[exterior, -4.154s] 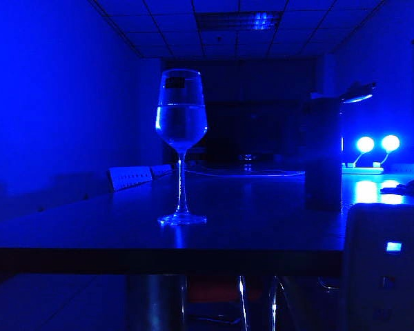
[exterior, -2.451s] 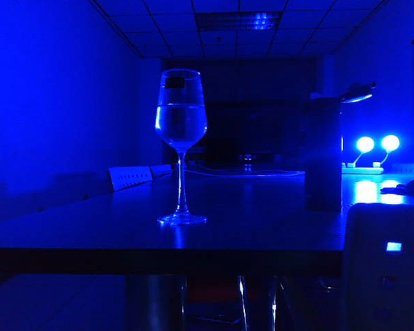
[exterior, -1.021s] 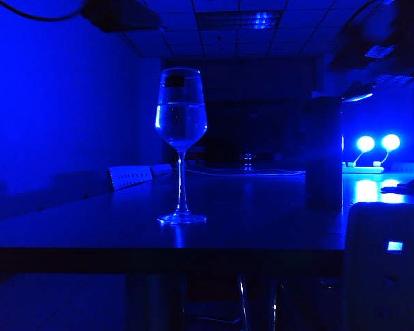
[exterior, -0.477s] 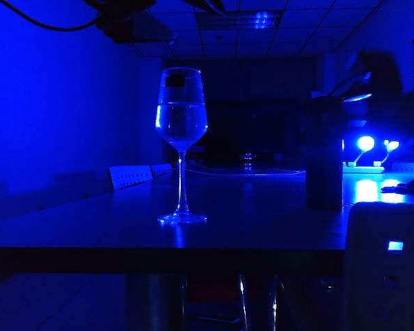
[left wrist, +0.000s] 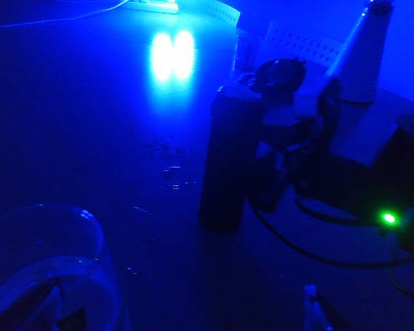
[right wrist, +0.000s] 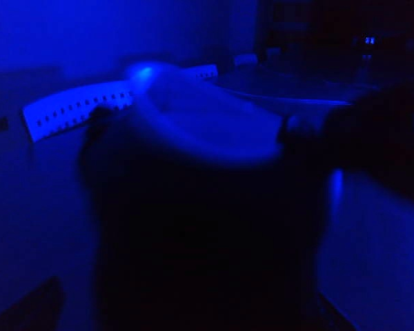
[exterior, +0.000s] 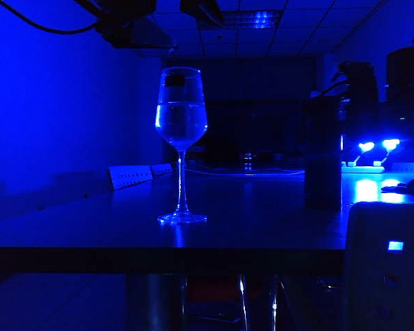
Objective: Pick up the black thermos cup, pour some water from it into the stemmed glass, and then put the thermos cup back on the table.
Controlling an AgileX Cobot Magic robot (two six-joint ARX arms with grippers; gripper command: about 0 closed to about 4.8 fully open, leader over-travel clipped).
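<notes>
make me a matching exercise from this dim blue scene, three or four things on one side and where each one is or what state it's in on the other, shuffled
Things:
1. stemmed glass
2. black thermos cup
3. left gripper
4. right gripper

Descriptions:
A. open, high above the glass
B. upright on the table, partly filled with water
C. open, level with the thermos cup, right beside it
D. dark cylinder standing on the table's right part

Pairs: 1-B, 2-D, 3-A, 4-C

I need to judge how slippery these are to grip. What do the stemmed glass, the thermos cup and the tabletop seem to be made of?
Stemmed glass: clear glass, smooth; the room shows through the bowl and a liquid line is visible.
Black thermos cup: opaque dark cylinder with little sheen; metal or plastic, the blue light leaves that open.
Table: hard, glossy dark top; it mirrors the lamps.
</notes>
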